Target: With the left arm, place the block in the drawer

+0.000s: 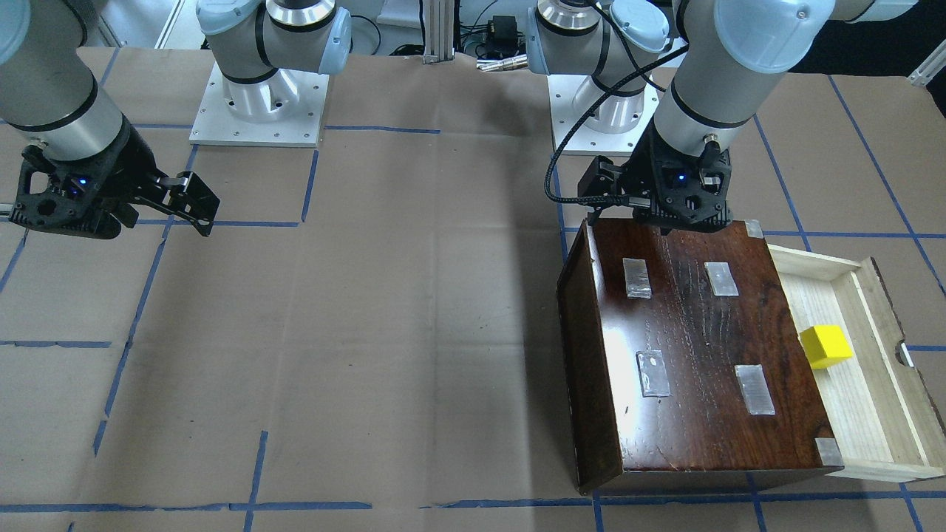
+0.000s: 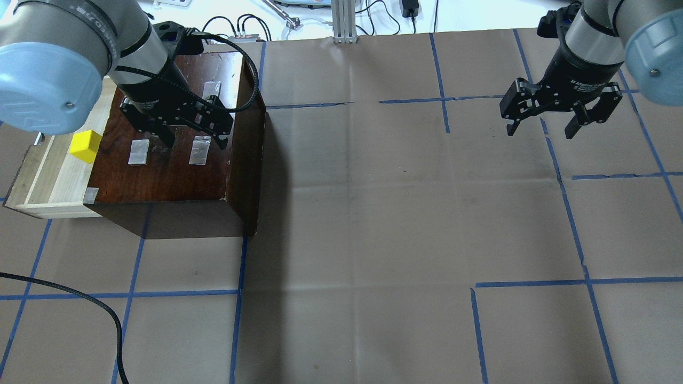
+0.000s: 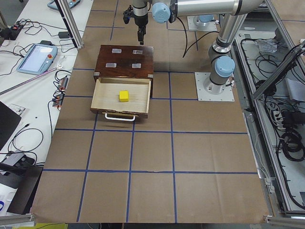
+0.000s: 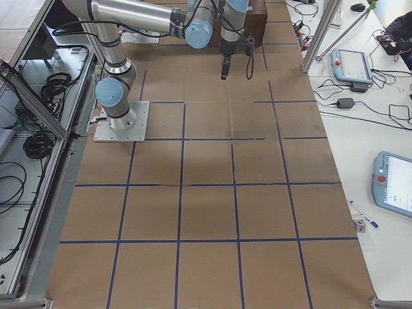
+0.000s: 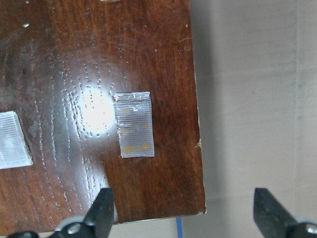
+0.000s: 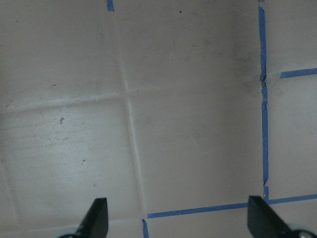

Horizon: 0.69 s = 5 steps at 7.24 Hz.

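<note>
Already the block (image 1: 826, 346) sits in the open drawer (image 1: 879, 421) at the front-facing view's right edge — so the left gripper (image 2: 193, 140), jaws spread and empty over the cabinet (image 1: 695, 355), should probably lift straight up, clear of its top.

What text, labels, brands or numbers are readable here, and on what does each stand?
Nothing can be quoted.
Right arm, white print on its black wrist: too blurred to read.
Left arm, dark print on its grey tube: blurred and partly cut off, unreadable.
Block, drawer, cabinet: no text shows; the cabinet's tape patches carry no legible writing.
Pendant: screen too small to read.
</note>
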### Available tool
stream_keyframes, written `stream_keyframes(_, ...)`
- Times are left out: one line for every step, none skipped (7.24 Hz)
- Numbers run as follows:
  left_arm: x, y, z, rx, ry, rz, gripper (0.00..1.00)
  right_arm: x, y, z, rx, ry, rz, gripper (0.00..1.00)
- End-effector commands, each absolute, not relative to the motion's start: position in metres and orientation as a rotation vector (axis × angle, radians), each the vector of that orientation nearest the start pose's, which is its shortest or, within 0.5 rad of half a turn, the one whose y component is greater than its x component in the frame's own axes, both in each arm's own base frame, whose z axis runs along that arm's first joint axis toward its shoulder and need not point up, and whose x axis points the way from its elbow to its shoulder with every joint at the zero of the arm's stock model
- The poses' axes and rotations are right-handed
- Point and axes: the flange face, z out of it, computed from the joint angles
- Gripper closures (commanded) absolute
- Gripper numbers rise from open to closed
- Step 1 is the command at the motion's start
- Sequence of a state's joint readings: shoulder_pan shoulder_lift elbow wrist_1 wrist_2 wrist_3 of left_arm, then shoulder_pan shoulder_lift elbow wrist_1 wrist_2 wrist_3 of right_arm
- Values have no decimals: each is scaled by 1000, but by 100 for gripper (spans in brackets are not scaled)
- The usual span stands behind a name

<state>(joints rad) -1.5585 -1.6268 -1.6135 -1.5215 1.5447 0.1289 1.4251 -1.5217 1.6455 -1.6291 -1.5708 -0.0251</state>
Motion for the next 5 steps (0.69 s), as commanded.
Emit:
stream_keyframes(-130,-509,444,184,3165,75,1,59,-517,432,190,3129,103,0)
stream_keyframes(-130,-510,443,184,3165,80,1,59,-517,432,190,3129,103,0)
stream_keyframes(-130,-511,440,184,3167,89,1,59,-517,432,187,3129,103,0)
stream_keyframes(-130,-510,440,184,3167,87,1,59,-517,432,190,3129,103,0)
stream_keyframes(-130,-510,440,184,3167,87,1,59,-517,432,187,3129,103,0)
